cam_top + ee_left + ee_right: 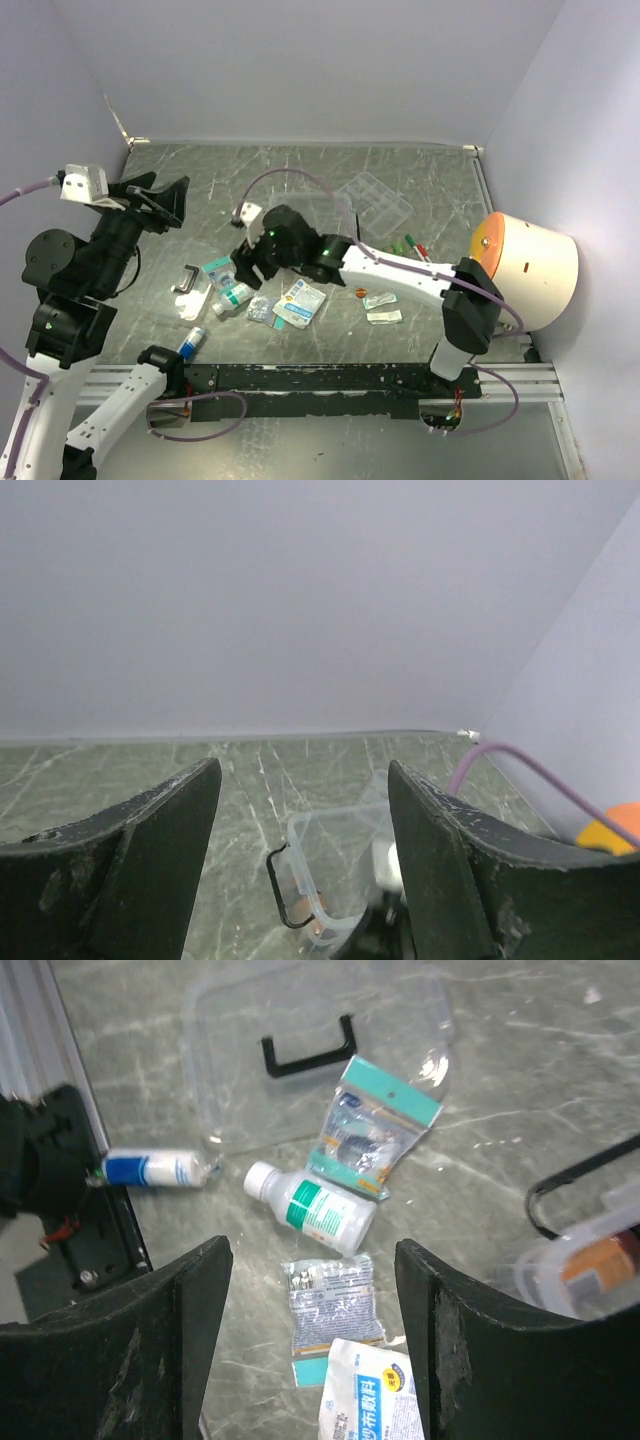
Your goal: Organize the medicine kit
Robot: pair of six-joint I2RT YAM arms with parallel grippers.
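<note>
The medicine kit (335, 865) (335, 215), a small clear box with a black side handle, stands on the table behind my right arm; its corner shows at the right edge of the right wrist view (600, 1260). My right gripper (248, 270) (312, 1250) hangs open over a foil sachet (330, 1300), a white bottle with a green label (315, 1208) and a white and blue pouch (370, 1400). My left gripper (165, 200) (303, 780) is raised at the far left, open and empty, facing the kit from a distance.
A flat clear lid with a black handle (190, 285) (310, 1050) lies left of the items, a teal packet (375, 1125) on its edge. A blue and white tube (192, 340) lies near the rail. A compartmented tray (378, 200), pens (413, 245) and small packets (380, 300) lie right.
</note>
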